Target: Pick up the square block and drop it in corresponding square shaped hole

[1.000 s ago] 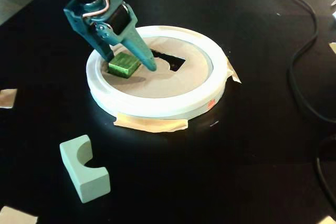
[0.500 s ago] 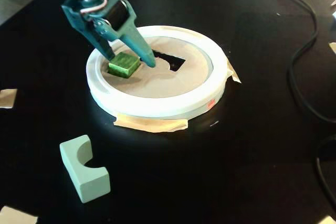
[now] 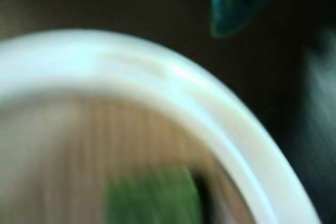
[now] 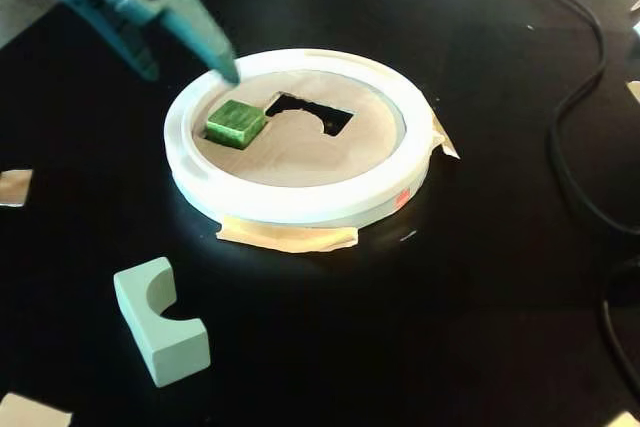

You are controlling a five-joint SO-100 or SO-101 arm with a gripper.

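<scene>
The black table (image 4: 480, 277) lies mostly bare around the white ring (image 4: 300, 202), with a cable (image 4: 570, 107) at the right in the fixed view. The gripper (image 4: 185, 62), fingers spread and holding nothing, hangs over the ring's left rim. The pale arch block (image 4: 160, 322) lies in front, well apart. The green square block (image 4: 236, 122) sits in its hole in the cardboard lid (image 4: 300, 152), just beside the other cutout (image 4: 310, 112), its edges skewed to it; no clear long axis.
</scene>
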